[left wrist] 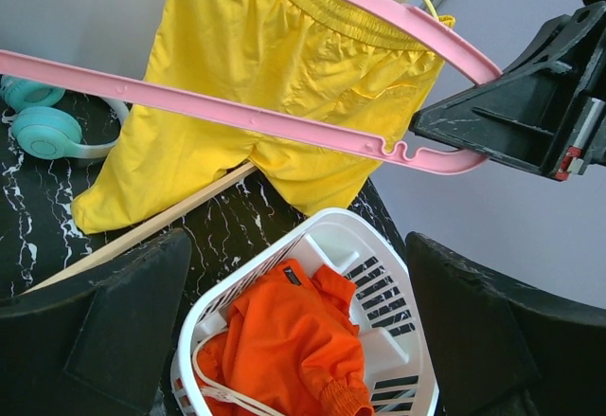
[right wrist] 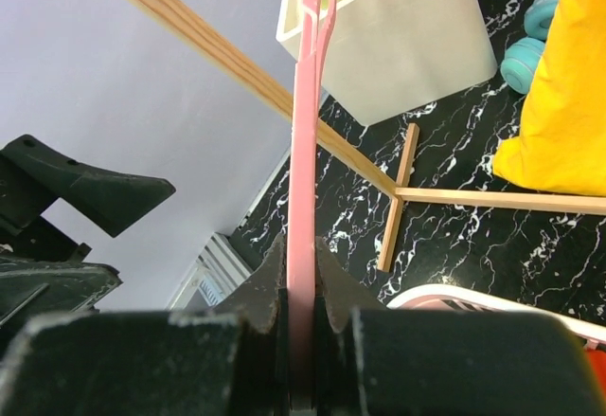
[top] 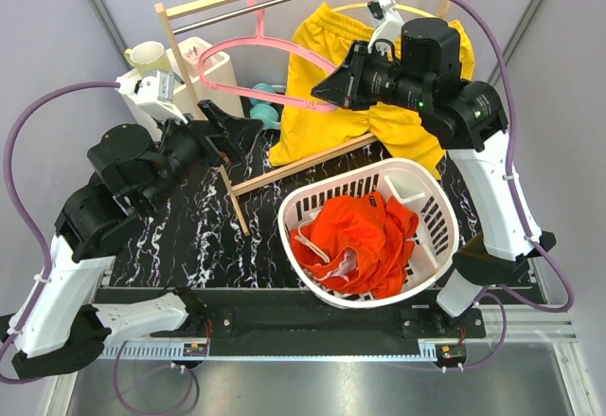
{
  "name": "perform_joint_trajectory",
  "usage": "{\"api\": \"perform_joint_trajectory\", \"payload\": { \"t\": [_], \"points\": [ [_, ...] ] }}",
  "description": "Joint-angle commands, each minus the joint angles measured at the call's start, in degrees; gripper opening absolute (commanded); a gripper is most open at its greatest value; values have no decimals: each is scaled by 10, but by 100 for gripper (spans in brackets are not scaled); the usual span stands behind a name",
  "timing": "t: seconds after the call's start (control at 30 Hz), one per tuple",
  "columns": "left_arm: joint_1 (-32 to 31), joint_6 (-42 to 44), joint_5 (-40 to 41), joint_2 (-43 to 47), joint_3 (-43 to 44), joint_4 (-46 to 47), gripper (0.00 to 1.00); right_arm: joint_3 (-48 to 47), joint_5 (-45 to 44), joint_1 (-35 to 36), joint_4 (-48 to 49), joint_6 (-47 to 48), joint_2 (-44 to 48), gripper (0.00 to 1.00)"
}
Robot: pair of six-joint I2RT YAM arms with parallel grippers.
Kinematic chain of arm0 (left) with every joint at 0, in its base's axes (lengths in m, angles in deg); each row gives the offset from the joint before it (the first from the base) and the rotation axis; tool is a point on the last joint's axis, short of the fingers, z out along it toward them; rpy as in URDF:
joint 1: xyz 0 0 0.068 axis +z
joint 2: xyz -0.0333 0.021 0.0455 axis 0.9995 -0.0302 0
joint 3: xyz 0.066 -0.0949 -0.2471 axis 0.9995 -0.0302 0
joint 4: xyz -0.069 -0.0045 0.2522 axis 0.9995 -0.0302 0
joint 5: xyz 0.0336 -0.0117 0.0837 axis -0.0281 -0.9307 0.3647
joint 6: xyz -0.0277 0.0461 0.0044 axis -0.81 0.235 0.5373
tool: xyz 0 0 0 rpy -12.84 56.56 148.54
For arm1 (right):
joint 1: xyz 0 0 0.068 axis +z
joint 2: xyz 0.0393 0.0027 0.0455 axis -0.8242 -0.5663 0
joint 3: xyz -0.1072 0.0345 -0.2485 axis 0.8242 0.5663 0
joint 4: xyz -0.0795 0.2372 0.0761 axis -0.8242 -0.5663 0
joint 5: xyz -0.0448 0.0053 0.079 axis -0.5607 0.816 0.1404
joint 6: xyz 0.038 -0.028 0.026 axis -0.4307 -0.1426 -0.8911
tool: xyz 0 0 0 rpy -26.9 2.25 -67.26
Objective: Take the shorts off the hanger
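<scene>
R fingers (right wrist: 275, 288) clamping pink hanger (right wrist: 305, 151), orange shorts (top: 365, 236) in basket (top: 437, 215)

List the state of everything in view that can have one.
orange shorts, off the hanger, bunched in the basket
yellow shorts, hanging on the rack
pink hanger, empty, clamped in the right end effector
right end effector, shut on the pink hanger
left end effector, open, holding nothing

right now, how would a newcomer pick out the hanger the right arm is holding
Look to the wooden rack at the back of the black marble table, where yellow shorts hang. Just in front of them, the right pincer is shut on the pink hanger. It is bare and bright pink against that yellow fabric.
</scene>
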Motion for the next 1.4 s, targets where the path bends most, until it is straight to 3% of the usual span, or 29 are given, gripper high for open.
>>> {"api": "perform_joint_trajectory", "payload": {
  "t": [0.0, 0.97, 1.17, 1.37],
  "points": [
    [3, 12, 20, 2, 21, 8, 99, -12, 25, -3, 11, 2, 15, 0],
    [17, 12, 9, -25, 27, 12, 99, 67, 61, -2, 8, -2, 88, 0],
    [23, 14, 3, -31, 30, 12, 99, 124, 81, -3, 35, 15, 116, 0],
    [28, 20, 4, -28, 30, 12, 99, 287, 128, -3, 158, 107, 181, 0]
  ]
}}
